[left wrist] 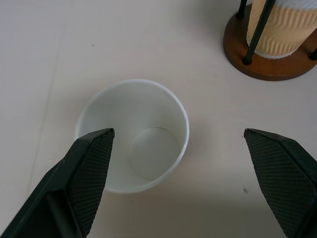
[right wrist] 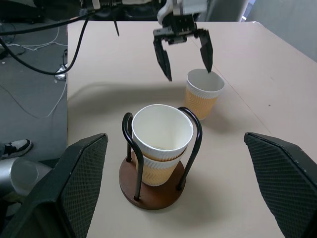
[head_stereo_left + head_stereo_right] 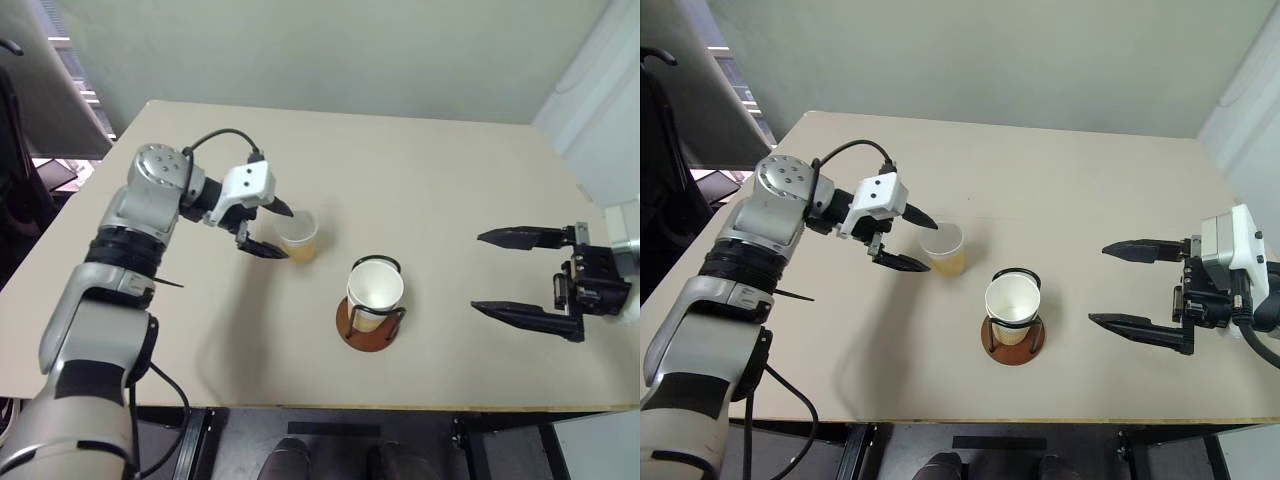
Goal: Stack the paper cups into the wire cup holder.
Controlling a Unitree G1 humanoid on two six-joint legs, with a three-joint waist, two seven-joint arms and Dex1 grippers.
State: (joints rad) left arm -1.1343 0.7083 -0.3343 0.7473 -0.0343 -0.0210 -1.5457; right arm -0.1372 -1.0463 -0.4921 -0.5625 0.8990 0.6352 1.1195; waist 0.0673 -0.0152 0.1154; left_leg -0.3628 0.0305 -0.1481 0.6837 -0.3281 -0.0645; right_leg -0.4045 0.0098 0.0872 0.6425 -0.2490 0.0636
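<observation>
The wire cup holder [image 3: 371, 318] stands near the front edge of the beige surface [image 3: 430, 180], and two paper cups [image 2: 162, 141] sit nested inside its black loops. A third paper cup [image 3: 298, 236] stands upright on the surface just beside the holder, apart from it. The left claw [image 3: 266, 229] hangs over this cup with fingers spread wide, holding nothing. The right claw [image 3: 497, 273] is well apart, also wide open and empty.

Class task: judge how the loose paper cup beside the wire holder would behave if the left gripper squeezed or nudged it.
The paper cup is thin-walled and empty, so it is probably light and would likely slide or tip if nudged. Its open rim may buckle under a hard squeeze. The ribbed outside should give the open left gripper decent friction.
</observation>
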